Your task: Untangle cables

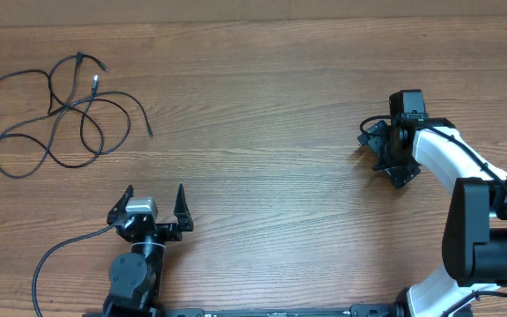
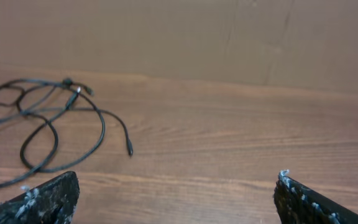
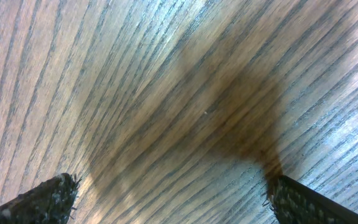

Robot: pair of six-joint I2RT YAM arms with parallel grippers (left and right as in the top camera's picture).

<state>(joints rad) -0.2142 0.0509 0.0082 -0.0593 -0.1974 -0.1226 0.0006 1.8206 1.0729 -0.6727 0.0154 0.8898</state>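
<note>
Planning my left gripper (image 1: 155, 188) reach to the cables (image 1: 60, 110); it is spread wide and empty.
The tangle lies far-left on the wood-grain surface (image 1: 271, 106), ahead-left of that gripper and sprawled left-right. The right gripper (image 1: 384, 158), also spread and empty, is well apart. The cords are thin, black, limp and looped.

The left gripper (image 1: 155, 195) holds its jaws spread wide with nothing between them. Its two dark fingers (image 1: 180, 199) point forward, away from the left arm (image 1: 135, 273), which is folded low and close behind the hand. In the left wrist view the fingertips (image 2: 51, 198) sit far apart at the lower corners. The right gripper (image 1: 387, 154) is likewise wide open and empty, turned to point downward. Its wrist bends over at the end of the white right arm (image 1: 443, 151), which reaches forward from the dark joint behind the hand
</note>
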